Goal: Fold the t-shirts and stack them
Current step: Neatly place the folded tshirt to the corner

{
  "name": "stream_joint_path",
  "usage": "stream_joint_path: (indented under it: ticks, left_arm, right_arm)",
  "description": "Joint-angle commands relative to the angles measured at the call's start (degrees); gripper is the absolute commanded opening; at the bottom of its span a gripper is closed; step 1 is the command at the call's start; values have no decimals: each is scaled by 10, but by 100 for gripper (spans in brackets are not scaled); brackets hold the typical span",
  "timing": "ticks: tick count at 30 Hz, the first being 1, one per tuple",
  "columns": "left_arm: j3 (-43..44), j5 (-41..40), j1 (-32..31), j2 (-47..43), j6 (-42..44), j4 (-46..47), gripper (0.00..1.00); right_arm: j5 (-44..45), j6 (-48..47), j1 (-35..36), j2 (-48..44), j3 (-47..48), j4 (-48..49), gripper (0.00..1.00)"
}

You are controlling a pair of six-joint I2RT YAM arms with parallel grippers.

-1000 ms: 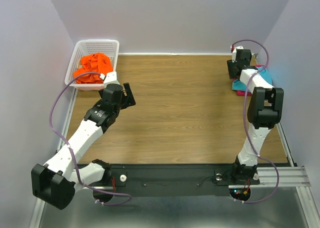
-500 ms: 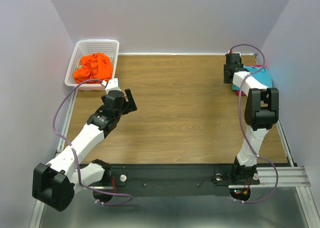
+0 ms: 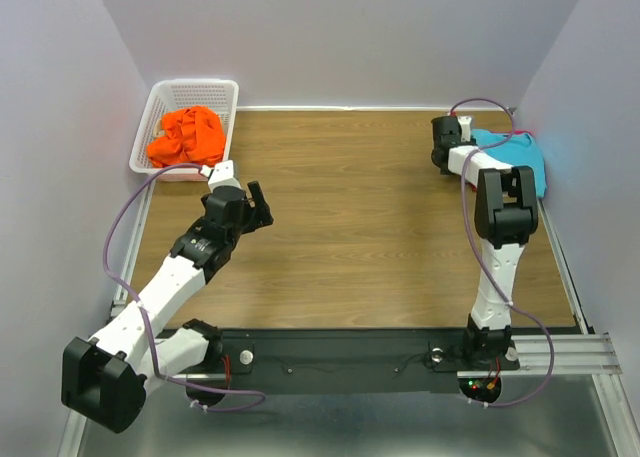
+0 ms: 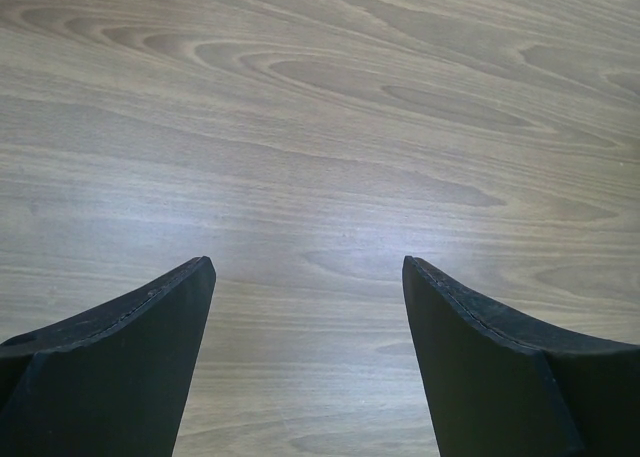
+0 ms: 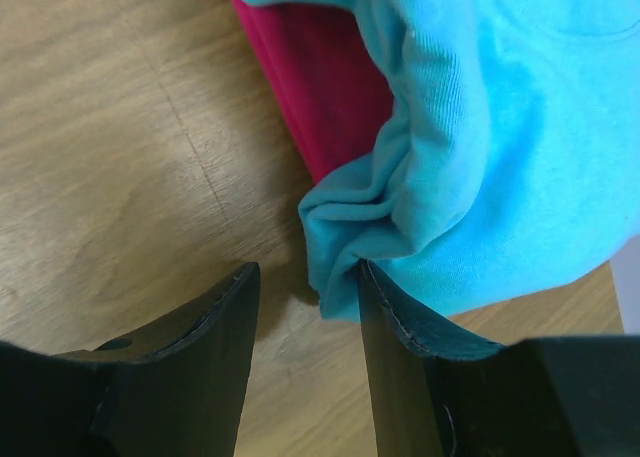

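1. Turquoise t-shirt (image 5: 500, 127) first. It lies on top of the magenta t-shirt (image 5: 330, 87), well apart from the basket (image 3: 150, 117), at the opposite end of the table's far edge.
2. The top layer isn't tidy: the turquoise corner that points back toward the basket is bunched into a thick roll, and a magenta strip shows from under it.
3. Long axis: my own arm lies across the pile in the overhead view, so I can't call it. In the wrist view the magenta edge runs on a diagonal.
4. Right gripper (image 5: 305, 272) — fingers half-spread with the bunched corner between them. The cloth lies against one finger, with a gap to the other, so I'd say nothing is pinched yet.
5. My read on the step: dressing the turquoise layer of the stack. The next move calls for a firm pinch on turquoise only, not magenta, then a draw toward the basket side to flatten the roll.
6. Orange t-shirt (image 3: 185, 135) is crumpled inside the basket, unfolded — that one is left to do.
7. Left gripper (image 4: 308, 262) hangs just on the near side of the basket, fingers spread wide over the bare table (image 3: 350, 197), holding nothing.
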Motion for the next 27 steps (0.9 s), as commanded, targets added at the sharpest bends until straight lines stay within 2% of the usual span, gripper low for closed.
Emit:
stream_joint_path:
  ticks: [1,6,11,14,21,27]
  left_arm:
    - [-6,1,1,-18,3,11,88]
    - [-8,0,1,-22,10,8,88]
    - [-13,2,1,-24,10,12,88]
    - [-14,3,1,-27,11,13,88]
    - [-14,1,1,-34,13,7,88]
    - [-12,5,1,-39,10,13,88]
  right_arm:
    - [76,14,8,22,37,6,50]
    - [160,-8,10,45,51,6,50]
    - [191,-39,11,62,66,6,49]
    - [192,-40,11,73,71,6,39]
    - [178,-90,19,48,57,6,1]
    - [121,-143,31,-14,39,-76,1]
